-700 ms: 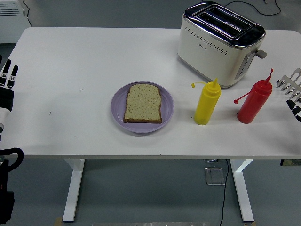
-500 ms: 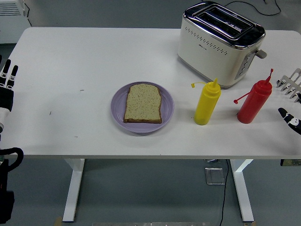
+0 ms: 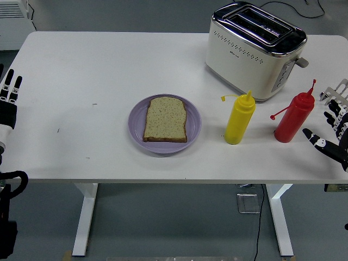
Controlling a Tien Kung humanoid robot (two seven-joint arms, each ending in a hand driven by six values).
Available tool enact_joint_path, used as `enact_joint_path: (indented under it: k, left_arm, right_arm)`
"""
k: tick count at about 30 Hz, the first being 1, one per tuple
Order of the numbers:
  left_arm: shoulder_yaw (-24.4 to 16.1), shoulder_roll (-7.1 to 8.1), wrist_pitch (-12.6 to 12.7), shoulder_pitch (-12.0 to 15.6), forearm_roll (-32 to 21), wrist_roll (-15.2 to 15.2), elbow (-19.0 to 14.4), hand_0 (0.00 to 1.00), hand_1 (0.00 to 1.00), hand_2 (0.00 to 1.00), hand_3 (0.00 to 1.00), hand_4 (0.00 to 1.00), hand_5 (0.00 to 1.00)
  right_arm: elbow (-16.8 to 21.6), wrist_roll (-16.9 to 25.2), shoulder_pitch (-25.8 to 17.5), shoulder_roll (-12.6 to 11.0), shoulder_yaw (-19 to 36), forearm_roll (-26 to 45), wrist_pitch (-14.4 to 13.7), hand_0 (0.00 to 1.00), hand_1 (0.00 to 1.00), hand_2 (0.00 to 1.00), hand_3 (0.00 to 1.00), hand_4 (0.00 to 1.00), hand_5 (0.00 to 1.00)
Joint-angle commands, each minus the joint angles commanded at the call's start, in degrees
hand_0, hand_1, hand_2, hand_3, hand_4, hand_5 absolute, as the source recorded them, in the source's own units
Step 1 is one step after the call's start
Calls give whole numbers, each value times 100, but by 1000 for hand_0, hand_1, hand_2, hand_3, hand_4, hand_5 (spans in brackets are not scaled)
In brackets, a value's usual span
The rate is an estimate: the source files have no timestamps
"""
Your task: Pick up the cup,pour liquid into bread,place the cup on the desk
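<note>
Right hand (image 3: pixel 333 136): table's right edge, fingers spread, empty, near red bottle (image 3: pixel 293 118). Left hand (image 3: pixel 8 100): left edge, fingers straight, empty. Bread (image 3: pixel 165 119): on purple plate (image 3: pixel 193 130), centre. Yellow bottle (image 3: pixel 239 118): between plate and red bottle. Toaster (image 3: pixel 254 50): far right.

White table (image 3: pixel 109 65), matte top on white legs. Cream and chrome two-slot toaster (image 3: pixel 254 50) at the far right, upright, slots empty, lever on its right end. Purple round plate (image 3: pixel 138 126) near table centre, towards the near edge. Yellow squeeze bottle (image 3: pixel 239 118) upright, right of the plate and just in front of the toaster; cap off its tip, hanging to the left on a tether. Black cable (image 3: pixel 283 6) on the floor behind the table.
</note>
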Motion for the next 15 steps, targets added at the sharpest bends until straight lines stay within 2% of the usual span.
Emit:
enact_joint_path:
  k: [8, 15]
  left_arm:
    - [15, -4, 0, 13, 0, 0, 0, 793, 749, 751, 710, 508, 991]
    - [17, -7, 1, 24, 1, 0, 3, 793, 749, 751, 711, 506, 990]
  right_arm:
    - [-317, 60, 444, 96, -383, 105, -161, 995, 929, 995, 998, 919, 244]
    - [-507, 110, 673, 183, -533, 261, -196, 992, 927, 993, 998, 918, 245]
